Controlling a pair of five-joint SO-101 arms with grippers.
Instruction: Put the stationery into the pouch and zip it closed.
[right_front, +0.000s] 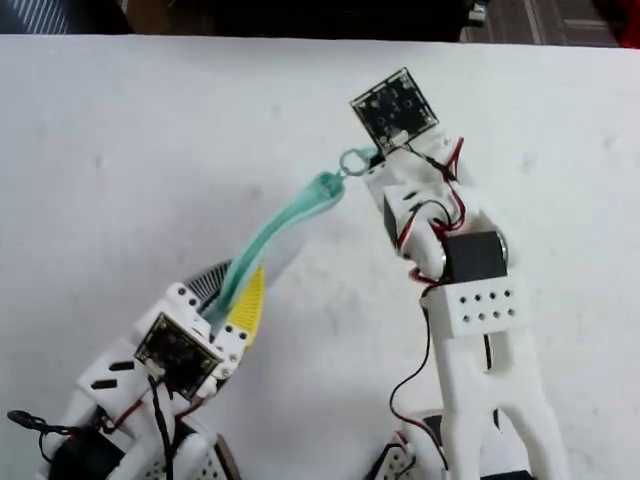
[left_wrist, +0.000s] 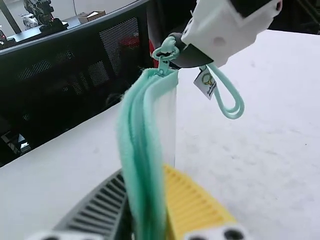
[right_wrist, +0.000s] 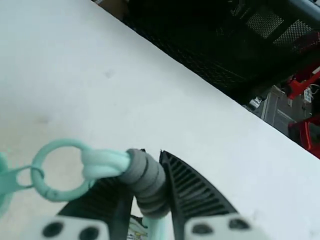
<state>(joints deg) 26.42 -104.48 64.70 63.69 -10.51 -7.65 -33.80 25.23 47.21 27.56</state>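
Left pincer (right_front: 228, 292) clamps pouch (right_front: 275, 220); right pincer (right_front: 372, 160) pinches zip cord (right_wrist: 107, 161); white table (right_front: 120, 150), black mesh panel (left_wrist: 115, 37) behind.

We count one teal pouch (right_front: 275, 230), one ring (right_front: 351, 162) on its zipper and one looped cord (right_wrist: 105, 161). We also count one left end effector (right_front: 238, 285), one right end effector (right_front: 370, 160) and one bench (right_front: 120, 150).

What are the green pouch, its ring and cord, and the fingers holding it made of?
Pouch: looks like soft matte mint fabric, fuzzy along the edge; the side panel seems translucent, perhaps plastic film.
Ring: smooth, slightly glossy, plastic or coated metal.
Cord: smooth, rubbery-looking.
Fingers of the left pincer: hard matte plastic, finely ribbed, one yellow, one grey.
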